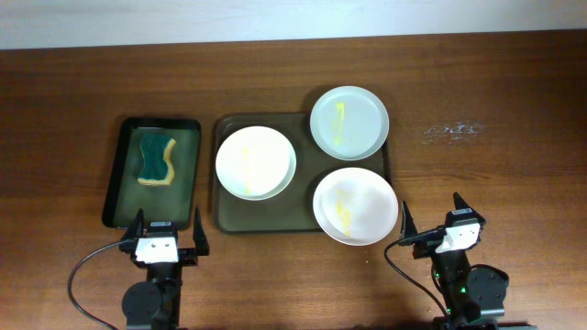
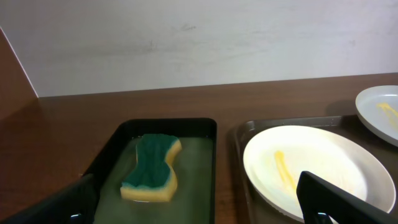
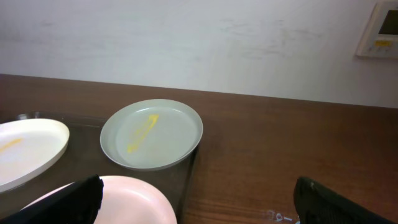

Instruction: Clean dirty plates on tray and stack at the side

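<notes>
Two grippers point toward 12 o'clock, left gripper (image 1: pixel 168 220) at 7 o'clock and right gripper (image 1: pixel 431 207) at 5 o'clock, both with jaws spread wide and grasping nothing. Three yellow-smeared plates (image 1: pixel 256 161) (image 1: pixel 348 122) (image 1: pixel 356 204) rest on one tray (image 1: pixel 275 218), at its 9, 1 and 5 o'clock. One sponge (image 1: pixel 157 158) lies in one small tray (image 1: pixel 122 179) at 9 o'clock.

White plates (image 1: pixel 256 162) w/ yellow smears, olive tray (image 1: pixel 261 216)

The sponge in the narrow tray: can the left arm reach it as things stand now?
Probably yes. The sponge lies uncovered in the narrow tray, straight ahead of the open left gripper. Nothing stands between them; only the tray's low rim must be cleared.
</notes>
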Available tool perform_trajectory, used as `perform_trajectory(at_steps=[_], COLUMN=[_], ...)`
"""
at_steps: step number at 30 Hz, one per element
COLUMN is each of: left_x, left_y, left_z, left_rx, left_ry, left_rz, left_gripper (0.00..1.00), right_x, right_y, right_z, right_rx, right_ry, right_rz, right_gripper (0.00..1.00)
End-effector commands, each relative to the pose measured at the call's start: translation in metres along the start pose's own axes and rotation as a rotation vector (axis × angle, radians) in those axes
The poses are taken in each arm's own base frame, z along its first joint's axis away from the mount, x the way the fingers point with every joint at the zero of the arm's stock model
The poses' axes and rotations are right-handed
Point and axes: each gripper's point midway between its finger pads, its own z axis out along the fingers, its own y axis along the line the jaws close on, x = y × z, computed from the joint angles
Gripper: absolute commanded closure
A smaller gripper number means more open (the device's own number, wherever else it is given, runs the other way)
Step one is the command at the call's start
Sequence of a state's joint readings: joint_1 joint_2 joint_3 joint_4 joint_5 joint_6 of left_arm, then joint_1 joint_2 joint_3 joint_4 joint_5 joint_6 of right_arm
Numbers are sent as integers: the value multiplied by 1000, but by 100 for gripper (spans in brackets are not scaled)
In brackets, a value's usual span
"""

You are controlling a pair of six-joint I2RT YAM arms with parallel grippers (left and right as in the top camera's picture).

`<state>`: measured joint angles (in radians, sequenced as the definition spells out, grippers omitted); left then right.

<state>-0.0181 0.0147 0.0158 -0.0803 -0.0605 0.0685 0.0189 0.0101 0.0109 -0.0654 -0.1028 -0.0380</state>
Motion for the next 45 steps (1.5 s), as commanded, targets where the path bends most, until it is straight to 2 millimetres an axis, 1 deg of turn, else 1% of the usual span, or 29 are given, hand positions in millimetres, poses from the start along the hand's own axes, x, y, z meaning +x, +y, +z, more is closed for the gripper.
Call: perform_trajectory(at_steps=[1,23,26,28,31,35,38,41,43,45], left_x=[1,-2,-2,-6,-20,-51,-65,-79,-96,-115], left_y=[3,3,3,3,4,7,8,8,9,10], left_z=[0,0,0,0,-2,-9,-9,-5,-1,3], left_rx=[-14,-16,-15,-16,-21,-24,-21,-17,-11,-8], left_ry=[-3,-14,-16,-33,-82,-121,-93,-52,0,35], left_rz=[15,15,14,13,10,8,10,12,15,18], left_gripper=[1,1,1,1,1,1,1,1,1,1], right_x=[3,2,-4,-7,-20,-42,-62,-79,-94,-103], right_y=[2,2,2,0,0,3,3,9,15,16], right_z=[0,0,0,0,-2,-9,-15,-15,-10,-4], right_rx=[-6,-6,-10,1,1,-14,-15,-55,-99,-112], right_ry=[5,4,-22,-34,-71,-83,-67,-31,33,92], right_rz=[-7,-7,-10,-11,-14,-16,-15,-11,-2,7], right_gripper=[2,2,2,2,1,2,2,2,2,2])
